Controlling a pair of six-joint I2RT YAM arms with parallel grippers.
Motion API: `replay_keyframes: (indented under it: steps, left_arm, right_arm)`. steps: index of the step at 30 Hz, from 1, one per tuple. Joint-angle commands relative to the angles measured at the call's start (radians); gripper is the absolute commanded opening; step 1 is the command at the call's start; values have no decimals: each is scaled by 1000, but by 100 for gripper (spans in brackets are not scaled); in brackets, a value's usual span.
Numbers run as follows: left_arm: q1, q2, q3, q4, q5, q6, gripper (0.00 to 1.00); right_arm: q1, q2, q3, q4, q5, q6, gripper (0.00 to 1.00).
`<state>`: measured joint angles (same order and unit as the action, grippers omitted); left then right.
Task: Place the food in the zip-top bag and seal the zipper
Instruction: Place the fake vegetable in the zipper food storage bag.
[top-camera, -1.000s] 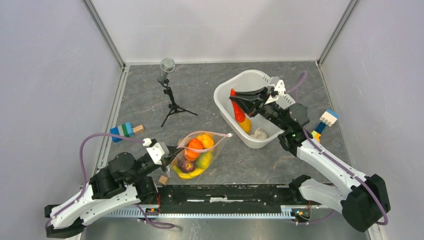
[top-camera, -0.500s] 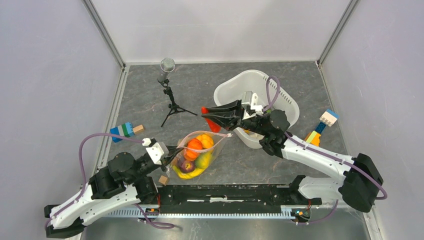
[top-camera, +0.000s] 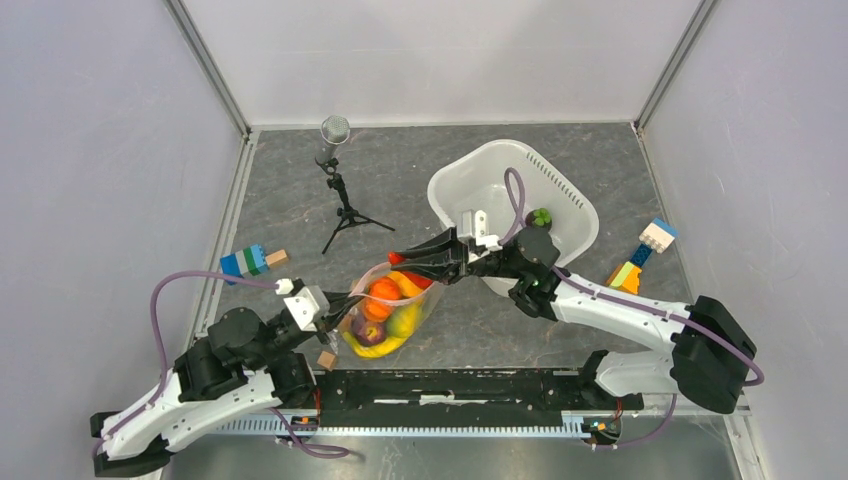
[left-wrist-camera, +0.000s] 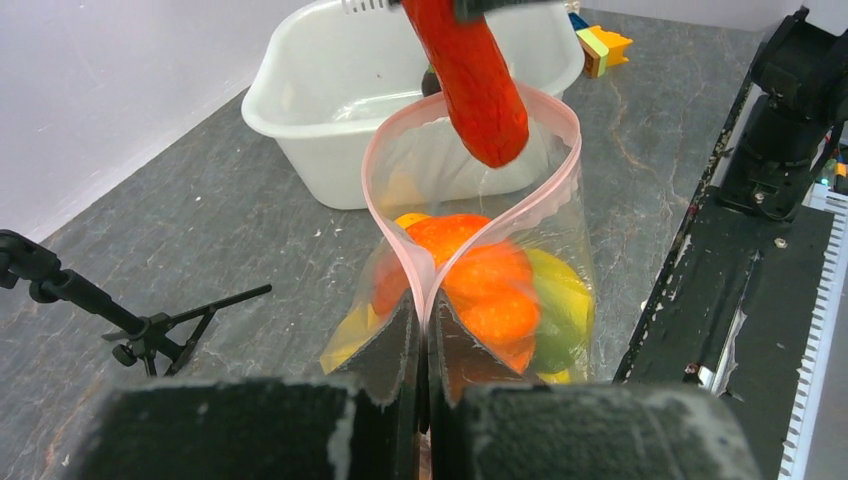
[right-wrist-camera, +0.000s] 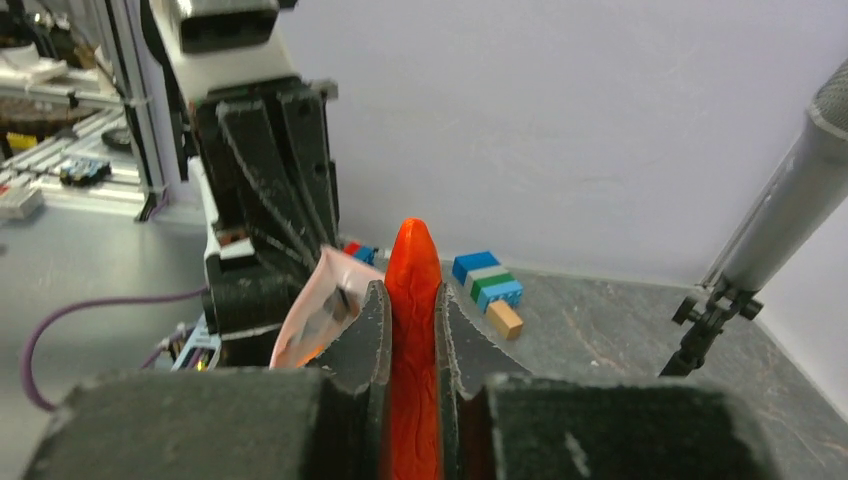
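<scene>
**Nothing to read**

You will find no legible text, label, brand, number or sign in any of the three views.
</scene>
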<state>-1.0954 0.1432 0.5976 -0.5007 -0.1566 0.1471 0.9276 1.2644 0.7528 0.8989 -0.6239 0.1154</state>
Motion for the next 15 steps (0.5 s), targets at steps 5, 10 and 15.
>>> replay_keyframes:
  steps: [5,10,15]
  left_arm:
    - [0,-34,24,51,-30,3,2]
    - [0,-37,21,50,-33,2,2]
    - [-1,-30,22,50,-32,3,2]
  right_arm:
    - [3,-9,33,-258,-56,-203,6]
    - [4,-10,143,-574,-54,-377,13]
    - [4,29,309,-867,-41,-475,54]
